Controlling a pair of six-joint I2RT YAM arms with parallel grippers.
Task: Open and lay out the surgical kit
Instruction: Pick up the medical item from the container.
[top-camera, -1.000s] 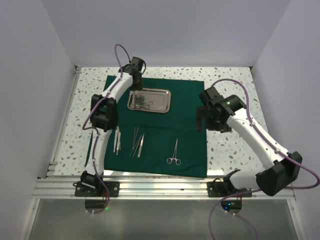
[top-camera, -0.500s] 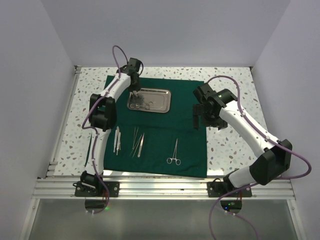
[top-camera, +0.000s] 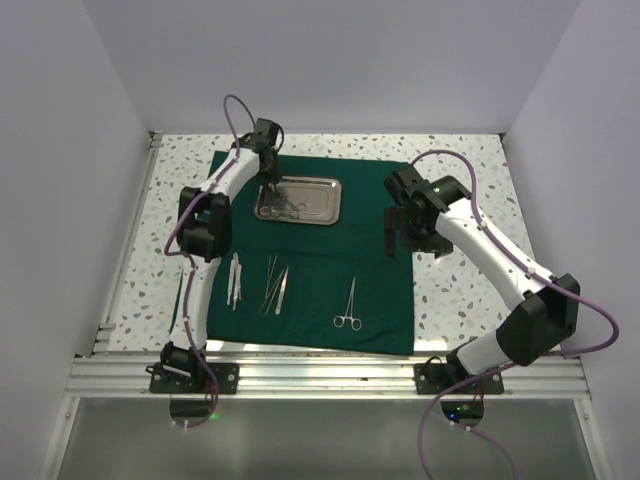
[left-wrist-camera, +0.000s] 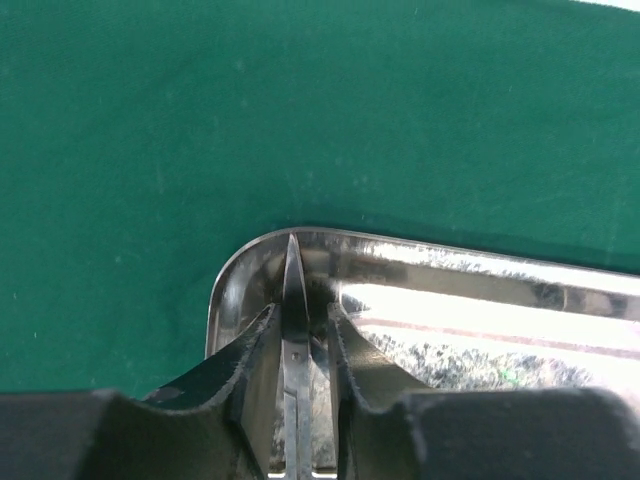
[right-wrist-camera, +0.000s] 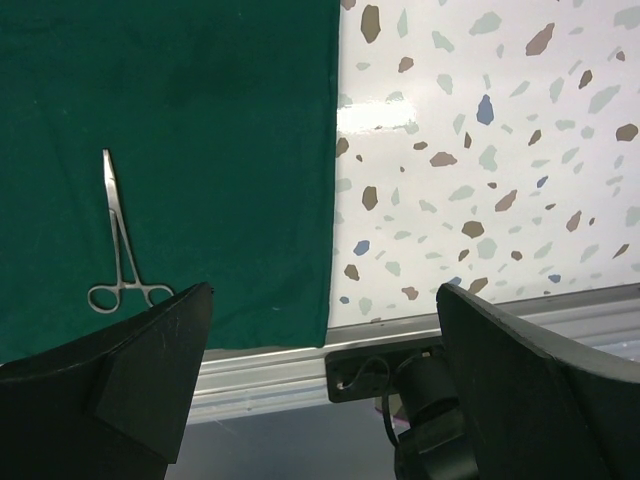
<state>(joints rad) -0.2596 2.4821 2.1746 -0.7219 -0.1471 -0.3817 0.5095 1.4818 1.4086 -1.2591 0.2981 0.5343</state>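
Emptying the tray (left-wrist-camera: 450, 268): left pincer (left-wrist-camera: 300, 312) narrowly open around a pointed instrument (left-wrist-camera: 291, 270); next it needs a clean pinch (right pincer (right-wrist-camera: 325, 290) is wide open).

We see a white table (top-camera: 460, 160) flecked with grey, brown and blue chips. One thing lies directly on it: a dark green cloth (top-camera: 370, 200), spread flat. The cloth sits a little left of centre, so the bare strip along the table's right edge is wider than the one on the left. Its far side stops just short of the far edge. Its near side comes close to the metal rail (top-camera: 320, 375) along the near edge.
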